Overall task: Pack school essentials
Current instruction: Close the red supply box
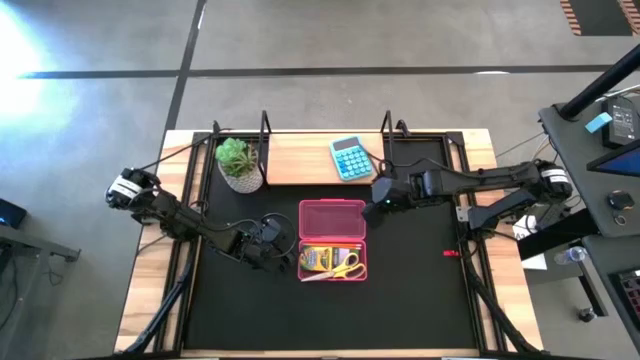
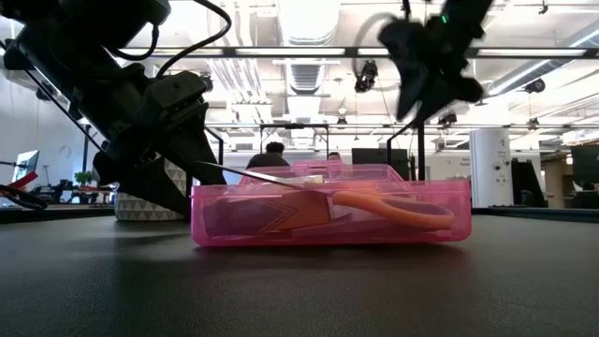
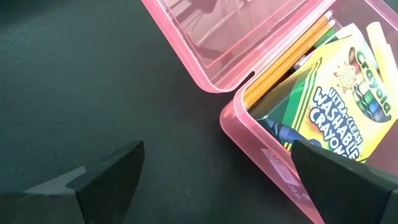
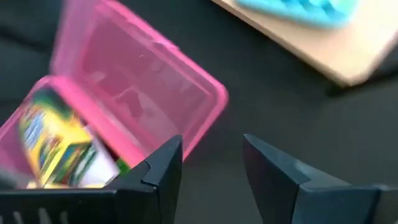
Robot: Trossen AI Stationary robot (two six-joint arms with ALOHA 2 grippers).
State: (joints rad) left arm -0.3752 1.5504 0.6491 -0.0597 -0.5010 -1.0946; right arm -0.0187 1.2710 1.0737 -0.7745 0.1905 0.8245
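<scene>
An open pink plastic case (image 1: pixel 332 240) lies on the black mat with its lid (image 1: pixel 332 217) folded back toward the far edge. Its tray holds the yellow-green crayon box (image 3: pixel 339 93), two orange pencils (image 3: pixel 292 53), a blue pen (image 3: pixel 287 132) and yellow-handled scissors (image 1: pixel 345 266). One scissor blade (image 2: pixel 248 176) pokes over the tray's left rim. No tiny green block shows. My left gripper (image 3: pixel 217 180) is open at the tray's left side, its fingers astride the wall there (image 3: pixel 239 102). My right gripper (image 4: pixel 211 162) is open above the lid's far right corner (image 1: pixel 378 200).
A light-blue calculator (image 1: pixel 351 158) stands on, and a small potted plant (image 1: pixel 238 163) left of, the wooden shelf (image 1: pixel 300 160) at the far edge. Upright metal posts (image 1: pixel 265 135) flank it. A small red object (image 1: pixel 450 253) lies on the mat, right of the case.
</scene>
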